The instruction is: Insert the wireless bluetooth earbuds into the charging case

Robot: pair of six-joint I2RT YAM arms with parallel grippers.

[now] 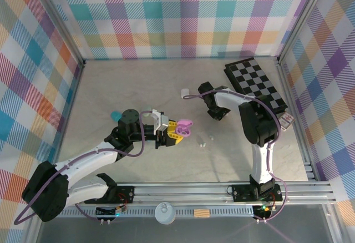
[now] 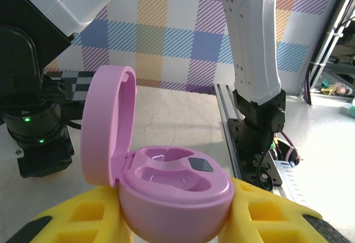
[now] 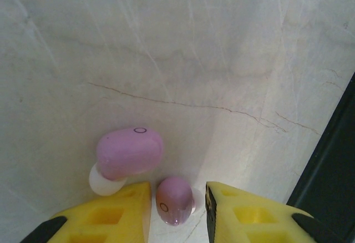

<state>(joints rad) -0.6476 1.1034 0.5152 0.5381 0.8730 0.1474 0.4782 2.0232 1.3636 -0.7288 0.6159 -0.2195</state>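
**Left arm.** You have it reaching from the near-left base toward the middle of the desk (image 1: 138, 82), forearm low and wrist level.
- Left tool (image 2: 175, 190): closed partway, with both yellow fingers (image 2: 83, 215) pressed against the sides of the charging case (image 2: 166, 182), which it holds clear of the desk.

**Charging case.** It is a pink-purple pebble shape.
- Lid (image 2: 105, 126): hinged up on the left and standing upright.
- Wells: two moulded wells lie exposed, both showing bare pink plastic.
- Dark square pad (image 2: 199, 164): sits at the edge of the farther well.

**Right arm.** It rises from the near-right base, folds at the elbow and doubles back left toward the centre, wrist pointing down at the desk.
- Right tool (image 3: 177, 190): jaws part open and straddling one purple earbud (image 3: 173, 200). You can see a slim gap on each side, so it grips nothing.

**Earbuds.**
- Both lie on the desk under the right tool, apart from the case.
- Second earbud (image 3: 130, 153): purple with a white ear tip (image 3: 105, 182), lying just beside the left-hand finger and near the first.

**Other stock.**
- Checkered board (image 1: 255, 85): at the far right.
- Small white piece (image 1: 184, 92): near the right arm's wrist.
- Teal object (image 1: 115, 115): beside the left arm.
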